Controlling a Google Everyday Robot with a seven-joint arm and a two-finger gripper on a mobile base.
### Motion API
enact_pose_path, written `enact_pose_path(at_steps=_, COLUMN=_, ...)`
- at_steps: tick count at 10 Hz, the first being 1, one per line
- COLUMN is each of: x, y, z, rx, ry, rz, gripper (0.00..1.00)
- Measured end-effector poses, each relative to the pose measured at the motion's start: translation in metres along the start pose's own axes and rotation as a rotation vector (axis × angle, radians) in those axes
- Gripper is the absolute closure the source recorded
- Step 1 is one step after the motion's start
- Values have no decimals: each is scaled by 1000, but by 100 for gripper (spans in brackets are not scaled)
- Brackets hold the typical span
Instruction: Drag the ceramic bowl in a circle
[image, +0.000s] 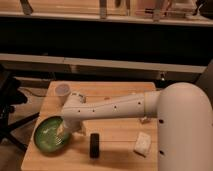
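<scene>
Broadly, the wooden surface (117, 137) carries everything. The white arm (115, 106) stretches leftward across it. The ceramic bowl (46, 137) sits near the front-left corner, with the gripper (65, 131) dipping inside its right rim, fingers spread wide. 1 white cup (62, 90) stands behind.

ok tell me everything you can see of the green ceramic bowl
The ceramic bowl is wide, shallow and round, glossy green with a darker rim and pale glints of light inside. It sits upright near the front left corner of the wooden table. The end effector reaches down over its right rim into the bowl and seems to touch the inner wall there. Nothing else touches it, and it appears to hold nothing.
</scene>
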Motion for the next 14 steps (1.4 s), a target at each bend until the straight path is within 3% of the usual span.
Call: enact_pose_path(at_steps=14, x=-7, y=4, z=9, rx=-34, ry=-19, rz=49, gripper=20)
